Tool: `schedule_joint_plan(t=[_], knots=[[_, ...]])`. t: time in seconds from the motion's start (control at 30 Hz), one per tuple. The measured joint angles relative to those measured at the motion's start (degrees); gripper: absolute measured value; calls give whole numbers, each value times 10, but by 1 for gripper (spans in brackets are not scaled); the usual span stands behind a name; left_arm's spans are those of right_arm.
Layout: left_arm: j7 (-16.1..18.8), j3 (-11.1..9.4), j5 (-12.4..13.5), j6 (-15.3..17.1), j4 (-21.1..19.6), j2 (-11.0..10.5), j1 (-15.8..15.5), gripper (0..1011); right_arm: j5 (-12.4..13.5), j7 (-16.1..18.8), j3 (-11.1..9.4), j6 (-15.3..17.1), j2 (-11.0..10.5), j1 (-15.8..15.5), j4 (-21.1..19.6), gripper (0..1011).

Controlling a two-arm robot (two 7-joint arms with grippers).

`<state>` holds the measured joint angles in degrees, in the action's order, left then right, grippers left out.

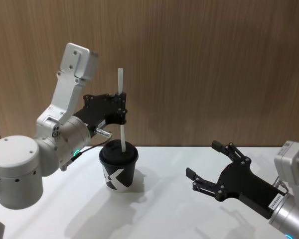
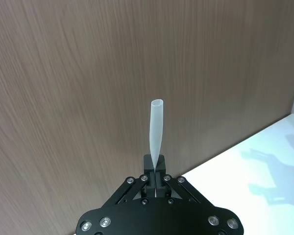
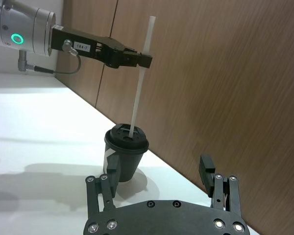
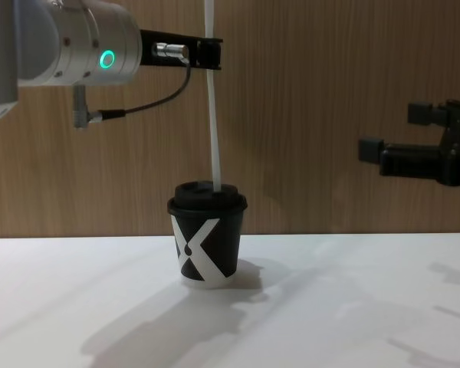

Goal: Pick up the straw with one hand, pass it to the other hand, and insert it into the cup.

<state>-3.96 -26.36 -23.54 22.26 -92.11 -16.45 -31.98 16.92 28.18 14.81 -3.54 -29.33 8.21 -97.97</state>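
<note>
Our left gripper (image 1: 122, 108) pinches the straw (image 1: 120, 79) upright, its lower end in the lid (image 1: 112, 153) of the cup (image 1: 118, 174). We should lower it straight, without tilting. The right gripper (image 1: 204, 159) stands spread, well apart.

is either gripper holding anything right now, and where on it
The left gripper is shut on the straw, pinching its upper half; the lower end sits at the lid of the cup. The right gripper is open and holds nothing.
</note>
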Motion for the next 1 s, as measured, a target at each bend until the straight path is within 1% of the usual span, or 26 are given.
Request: schedule_joint_plan(t=[0.57, 1.0], knots=[[-10, 4, 1, 11, 18, 11, -7, 11, 0, 0, 0, 0, 0, 0, 0, 1001], [-24, 11, -7, 22, 28, 18, -8, 10, 0, 0, 0, 0, 0, 0, 0, 1001]])
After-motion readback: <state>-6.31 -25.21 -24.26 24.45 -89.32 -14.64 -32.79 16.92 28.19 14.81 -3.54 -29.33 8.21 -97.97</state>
